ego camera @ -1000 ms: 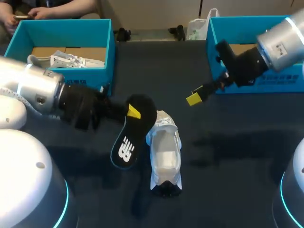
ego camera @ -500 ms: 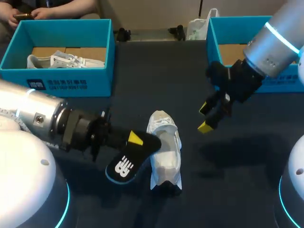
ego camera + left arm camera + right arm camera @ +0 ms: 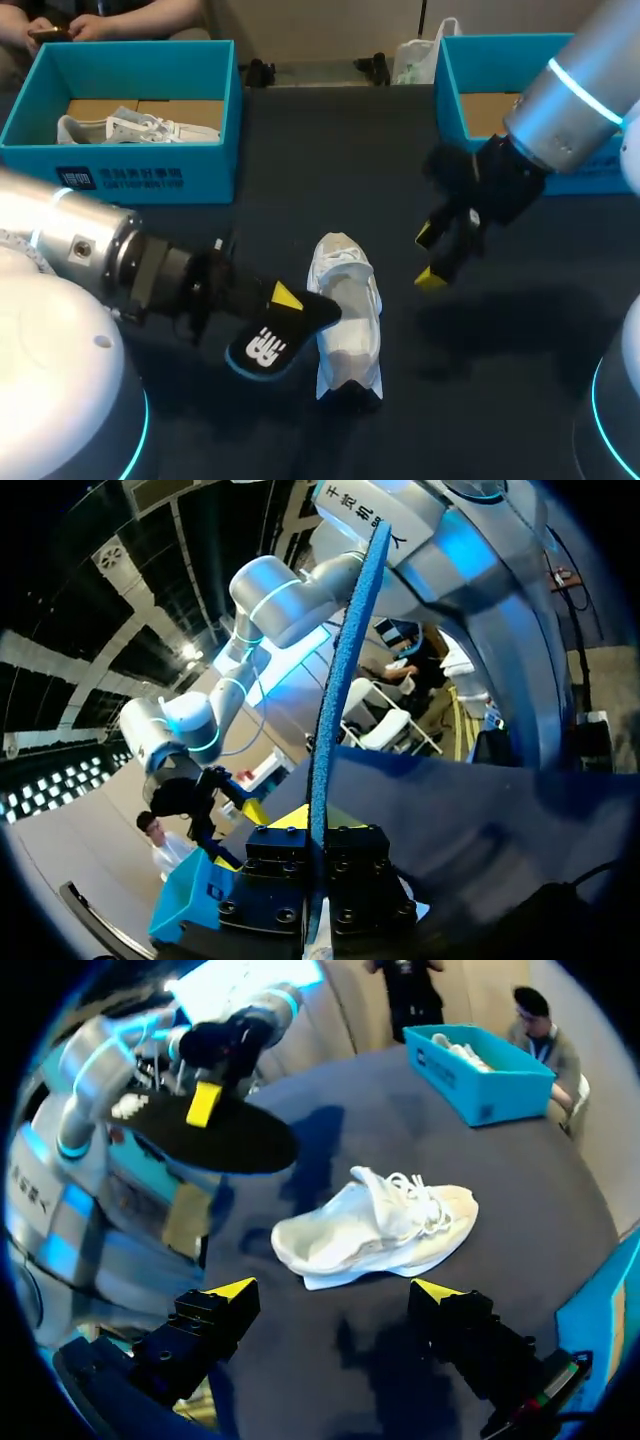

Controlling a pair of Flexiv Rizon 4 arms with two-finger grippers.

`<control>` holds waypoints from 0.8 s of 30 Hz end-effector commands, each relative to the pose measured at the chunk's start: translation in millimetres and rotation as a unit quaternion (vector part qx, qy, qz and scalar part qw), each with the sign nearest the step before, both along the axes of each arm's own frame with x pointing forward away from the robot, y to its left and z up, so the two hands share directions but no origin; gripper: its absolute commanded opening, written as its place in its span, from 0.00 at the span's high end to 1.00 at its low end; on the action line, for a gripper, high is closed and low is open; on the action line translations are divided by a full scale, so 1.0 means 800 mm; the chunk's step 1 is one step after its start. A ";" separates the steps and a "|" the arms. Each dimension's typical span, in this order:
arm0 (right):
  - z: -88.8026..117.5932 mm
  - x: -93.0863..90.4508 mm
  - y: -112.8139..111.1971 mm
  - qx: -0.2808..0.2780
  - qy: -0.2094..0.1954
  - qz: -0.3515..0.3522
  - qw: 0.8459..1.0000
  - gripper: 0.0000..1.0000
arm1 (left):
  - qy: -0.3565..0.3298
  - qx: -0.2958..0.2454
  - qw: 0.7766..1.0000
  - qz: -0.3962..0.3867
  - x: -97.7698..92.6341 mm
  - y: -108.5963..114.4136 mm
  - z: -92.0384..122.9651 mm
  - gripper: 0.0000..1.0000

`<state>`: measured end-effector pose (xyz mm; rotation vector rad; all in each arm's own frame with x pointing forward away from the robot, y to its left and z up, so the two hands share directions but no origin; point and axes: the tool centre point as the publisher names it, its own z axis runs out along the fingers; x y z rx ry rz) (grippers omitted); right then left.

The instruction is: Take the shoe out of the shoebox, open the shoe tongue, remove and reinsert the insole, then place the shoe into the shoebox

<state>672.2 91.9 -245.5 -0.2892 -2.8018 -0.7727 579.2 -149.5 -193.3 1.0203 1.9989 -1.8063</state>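
Shoe [image 3: 347,315] white, laced, on the desk [image 3: 330,150] mid-front, out of the box, opening upward. Long axis runs roughly near-to-far; in the right wrist view the laced end [image 3: 425,1210] looks to be the far one. Insole [image 3: 268,342] is out: black top, blue edge, in the air just left of the shoe, its free end at the shoe's left flank; contact unclear. Left fingers [image 3: 287,295] are clamped on the insole, seen edge-on between them in the left wrist view [image 3: 345,660]. Right fingers [image 3: 432,278] are spread wide and empty, above the desk to the shoe's right, a little apart from it. Likely step: reinsert. The insole must turn to line up with the shoe's axis, and the left arm is nearer. The shoe has nothing steadying it. Far-left box [image 3: 225,110] holds a second shoe [image 3: 135,128]; far-right box [image 3: 447,90] sits behind the right arm.
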 end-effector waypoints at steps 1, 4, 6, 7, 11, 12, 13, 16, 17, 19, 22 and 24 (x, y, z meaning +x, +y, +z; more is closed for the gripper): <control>-0.032 -0.001 0.022 -0.020 -0.020 0.038 0.999 0.00 | 0.017 -0.012 1.000 0.003 0.000 -0.017 -0.026 1.00; -0.058 -0.007 0.025 -0.010 -0.026 0.048 0.998 0.00 | 0.028 -0.014 0.999 0.002 -0.004 -0.023 -0.036 1.00; -0.070 -0.010 0.026 -0.011 -0.032 0.050 0.998 0.00 | 0.036 -0.017 0.999 0.005 -0.005 -0.027 -0.040 1.00; -0.074 -0.011 0.026 -0.007 -0.036 0.053 0.998 0.00 | 0.038 -0.017 0.999 0.004 -0.005 -0.029 -0.042 1.00; -0.091 -0.016 0.028 -0.014 -0.049 0.067 0.996 0.00 | 0.062 -0.008 0.998 0.013 -0.005 -0.034 -0.051 1.00; -0.096 -0.019 0.028 -0.012 -0.050 0.067 0.996 0.00 | 0.062 -0.008 0.998 0.013 -0.005 -0.034 -0.051 1.00; -0.096 -0.019 0.028 -0.012 -0.050 0.067 0.996 0.00 | 0.062 -0.008 0.998 0.013 -0.005 -0.034 -0.051 1.00; -0.096 -0.019 0.028 -0.012 -0.050 0.067 0.996 0.00 | 0.062 -0.008 0.998 0.013 -0.005 -0.034 -0.051 1.00; -0.096 -0.019 0.028 -0.012 -0.050 0.067 0.996 0.00 | 0.062 -0.008 0.998 0.013 -0.005 -0.034 -0.051 1.00; -0.096 -0.019 0.028 -0.012 -0.050 0.067 0.996 0.00 | 0.062 -0.008 0.998 0.013 -0.005 -0.034 -0.051 1.00; -0.096 -0.019 0.028 -0.012 -0.050 0.067 0.996 0.00 | 0.062 -0.008 0.998 0.013 -0.005 -0.034 -0.051 1.00; -0.097 -0.019 0.029 -0.017 -0.051 0.066 0.996 0.00 | 0.063 -0.018 0.998 0.007 -0.005 -0.035 -0.052 1.00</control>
